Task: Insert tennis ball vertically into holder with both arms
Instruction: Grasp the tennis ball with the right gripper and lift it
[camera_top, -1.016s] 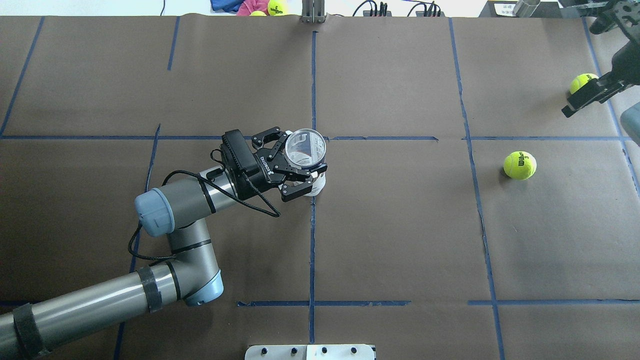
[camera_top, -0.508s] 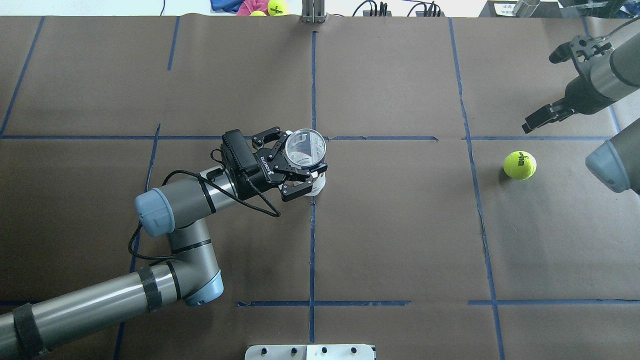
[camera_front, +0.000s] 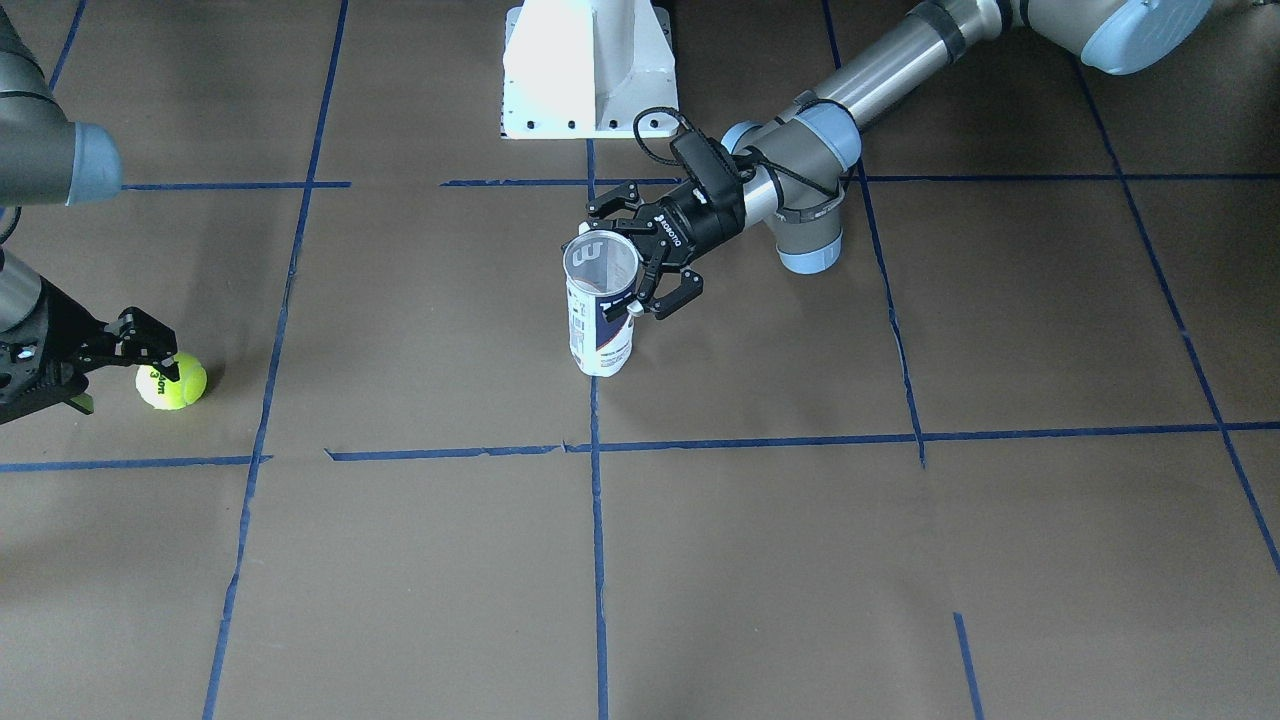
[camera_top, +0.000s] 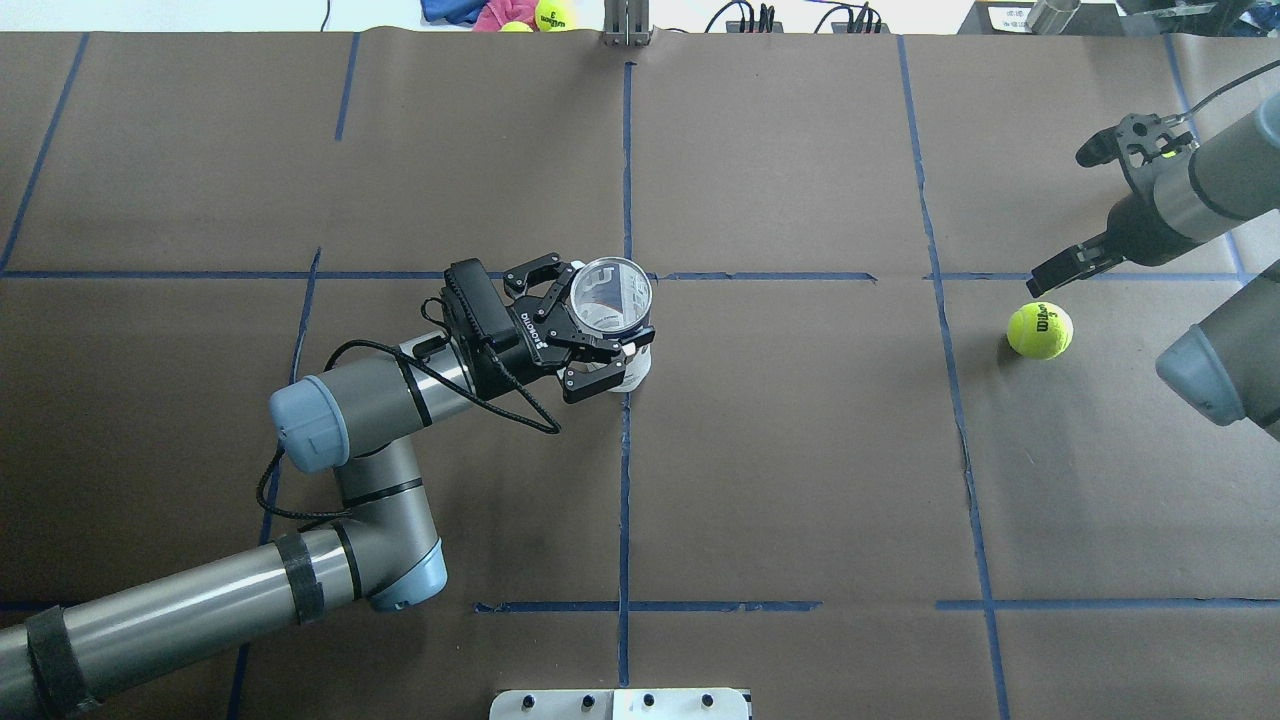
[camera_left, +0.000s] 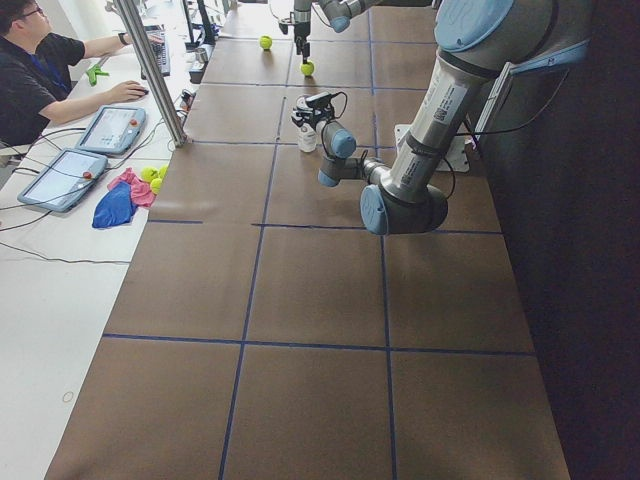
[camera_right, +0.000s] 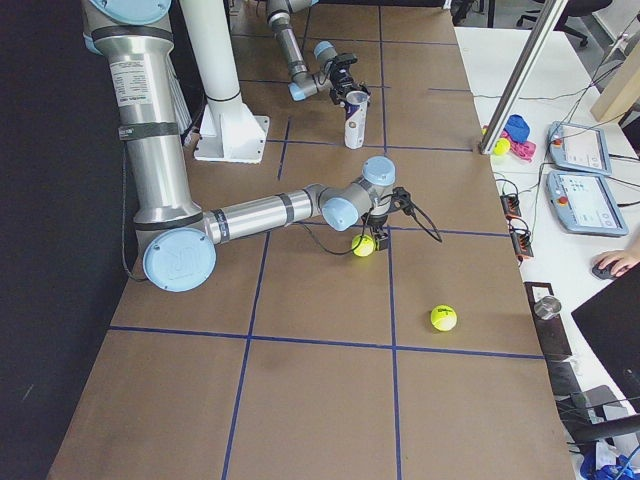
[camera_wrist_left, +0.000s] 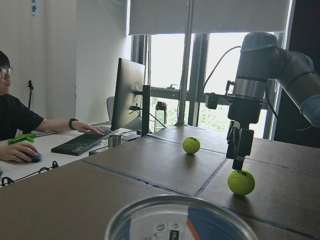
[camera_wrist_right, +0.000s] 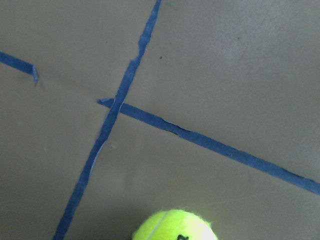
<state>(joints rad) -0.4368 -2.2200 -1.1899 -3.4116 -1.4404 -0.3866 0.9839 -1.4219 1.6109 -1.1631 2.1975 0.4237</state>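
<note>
Holder (camera_front: 600, 335): upright, bench (camera_top: 800, 450) centre, clasped by left pincer (camera_top: 608, 318).
Ball (camera_top: 1040, 331): on bench, well to the right.
Right pincer (camera_top: 1066, 215): spread wide, just above ball.
Spare ball (camera_right: 443, 318): nearer bench's right end.

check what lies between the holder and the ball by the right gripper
Between holder and tennis ball: only bare brown paper and blue tape lines, per overhead view.

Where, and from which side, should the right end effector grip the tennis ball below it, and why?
Probably from straight above, closing across the widest band of the tennis ball. It is round, so only its middle offers opposed faces, and it rests on the flat table with bare space around. The right end effector points down over it, open.
</note>
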